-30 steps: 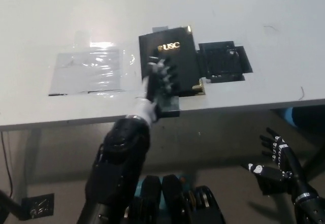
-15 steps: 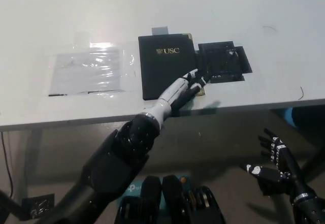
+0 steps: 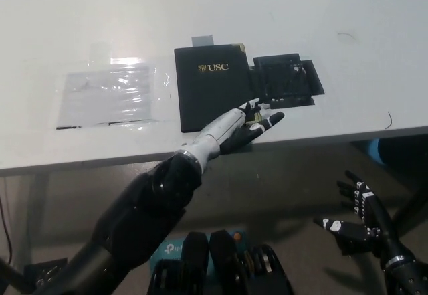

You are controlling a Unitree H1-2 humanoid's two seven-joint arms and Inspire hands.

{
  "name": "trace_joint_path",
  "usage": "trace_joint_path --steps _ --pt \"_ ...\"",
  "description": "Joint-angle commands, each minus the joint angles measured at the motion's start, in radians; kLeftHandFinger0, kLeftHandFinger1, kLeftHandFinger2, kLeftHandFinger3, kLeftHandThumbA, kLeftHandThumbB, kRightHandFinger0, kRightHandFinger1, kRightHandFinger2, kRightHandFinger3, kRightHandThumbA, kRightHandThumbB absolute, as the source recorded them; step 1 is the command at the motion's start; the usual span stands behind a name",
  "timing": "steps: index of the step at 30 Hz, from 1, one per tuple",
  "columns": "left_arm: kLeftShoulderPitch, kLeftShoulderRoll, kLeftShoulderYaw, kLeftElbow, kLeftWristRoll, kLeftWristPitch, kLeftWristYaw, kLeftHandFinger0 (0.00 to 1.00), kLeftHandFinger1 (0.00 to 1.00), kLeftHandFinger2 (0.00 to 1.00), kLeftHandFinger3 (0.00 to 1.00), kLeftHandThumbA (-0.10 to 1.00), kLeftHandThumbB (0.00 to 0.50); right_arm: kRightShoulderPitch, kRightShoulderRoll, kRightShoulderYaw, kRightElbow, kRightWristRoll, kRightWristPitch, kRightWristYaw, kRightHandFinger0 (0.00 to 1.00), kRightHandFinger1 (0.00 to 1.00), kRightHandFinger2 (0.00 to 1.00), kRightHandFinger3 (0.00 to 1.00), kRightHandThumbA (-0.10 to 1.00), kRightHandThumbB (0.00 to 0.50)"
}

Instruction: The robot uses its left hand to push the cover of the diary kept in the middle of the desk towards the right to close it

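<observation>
The black diary (image 3: 214, 91) lies shut and flat in the middle of the white desk (image 3: 281, 14), with gold USC lettering on its cover. My white left hand (image 3: 247, 120) reaches across the diary's lower right corner, fingers spread and flat near the desk's front edge, holding nothing. My black right hand (image 3: 358, 218) hangs below the desk at the lower right, fingers apart and empty.
A black square pad (image 3: 286, 81) lies right against the diary's right side. A clear plastic sheet (image 3: 110, 94) lies to the diary's left. A small grey tab (image 3: 202, 40) sits just behind the diary.
The cover, half raised under my left hand a second ago, now lies flat and shut. My left hand has swept right across it to the lower right corner. The view has shifted slightly.
</observation>
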Motion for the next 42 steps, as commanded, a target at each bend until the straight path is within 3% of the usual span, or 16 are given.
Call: trace_joint_path --steps 1,4,5,6,9,10,12,18,20,22,24,26,27,30,35,42 --pt "0.034 0.059 0.047 -0.064 0.04 0.034 -0.045 1.0 1.0 1.0 1.0 1.0 0.262 -0.004 -0.011 -0.004 -0.031 -0.004 -0.006 0.005 0.85 0.92 0.9 1.0 1.0 0.492" --pt "0.044 0.07 0.122 -0.245 -0.005 0.064 -0.069 1.0 1.0 1.0 1.0 1.0 0.241 -0.002 -0.012 -0.005 -0.033 -0.007 0.002 0.003 0.86 0.92 0.9 1.0 1.0 0.494" --pt "0.046 0.066 0.129 -0.252 -0.004 0.067 -0.076 1.0 1.0 1.0 1.0 1.0 0.366 0.0 -0.012 -0.005 -0.032 -0.006 0.0 0.003 0.86 0.93 0.91 1.0 1.0 0.494" --pt "0.049 0.065 0.147 -0.285 -0.01 0.066 -0.079 1.0 1.0 1.0 1.0 1.0 0.284 0.002 -0.014 -0.004 -0.034 -0.01 0.002 0.002 0.86 0.93 0.91 1.0 1.0 0.493" --pt "0.06 0.047 0.239 -0.48 -0.092 0.12 -0.1 1.0 1.0 1.0 1.0 1.0 0.278 -0.001 -0.015 -0.01 -0.024 0.0 -0.013 0.005 0.84 0.91 0.9 1.0 1.0 0.488" --pt "0.074 0.037 0.276 -0.581 -0.133 0.139 -0.097 1.0 1.0 1.0 1.0 1.0 0.24 -0.003 -0.014 -0.012 -0.025 0.003 -0.005 0.005 0.85 0.92 0.9 1.0 1.0 0.5" --pt "0.085 0.028 0.309 -0.696 -0.16 0.181 -0.098 1.0 1.0 1.0 1.0 1.0 0.246 -0.008 -0.018 -0.009 -0.022 -0.006 -0.005 0.003 0.85 0.92 0.91 1.0 1.0 0.5" --pt "0.207 0.058 0.386 -1.017 -0.231 0.186 -0.079 1.0 1.0 1.0 1.0 1.0 0.346 -0.017 -0.017 -0.024 -0.029 0.018 0.006 0.008 0.89 0.96 0.94 1.0 1.0 0.499" --pt "0.281 0.051 0.437 -1.081 -0.253 0.162 -0.047 1.0 1.0 1.0 1.0 1.0 0.292 -0.021 -0.023 -0.021 -0.028 0.014 0.007 0.012 0.9 0.96 0.95 1.0 1.0 0.499" --pt "0.396 0.034 0.541 -1.142 -0.345 0.14 0.009 1.0 1.0 1.0 1.0 1.0 0.304 -0.023 -0.025 -0.022 -0.03 0.01 0.012 0.009 0.89 0.96 0.94 1.0 1.0 0.49" --pt "0.478 -0.007 0.644 -1.148 -0.477 0.105 0.059 1.0 1.0 1.0 1.0 1.0 0.22 -0.026 -0.027 -0.025 -0.026 0.013 0.01 0.009 0.9 0.96 0.95 1.0 1.0 0.497" --pt "0.489 -0.018 0.668 -1.147 -0.498 0.102 0.053 1.0 1.0 1.0 1.0 1.0 0.206 -0.026 -0.027 -0.026 -0.024 0.014 0.009 0.01 0.9 0.96 0.95 1.0 1.0 0.499" --pt "0.613 -0.04 0.801 -1.077 -0.696 0.037 0.072 1.0 1.0 1.0 1.0 1.0 0.181 -0.028 -0.023 -0.03 -0.022 0.019 0.01 0.006 0.89 0.95 0.94 1.0 1.0 0.5" --pt "0.696 -0.072 0.92 -0.982 -0.83 0.036 0.065 1.0 1.0 1.0 1.0 1.0 0.156 -0.025 -0.023 -0.03 -0.024 0.017 0.007 0.004 0.89 0.95 0.92 1.0 1.0 0.5" --pt "0.789 -0.108 1.028 -0.833 -0.918 0.01 0.003 1.0 1.0 1.0 1.0 1.0 0.196 -0.032 -0.022 -0.032 -0.015 0.024 -0.003 0.007 0.89 0.95 0.93 1.0 1.0 0.5" --pt "0.828 -0.134 1.089 -0.677 -0.848 -0.003 -0.051 1.0 1.0 1.0 1.0 1.0 0.276 -0.034 -0.022 -0.029 -0.009 0.018 -0.007 0.004 0.89 0.96 0.94 1.0 1.0 0.5"
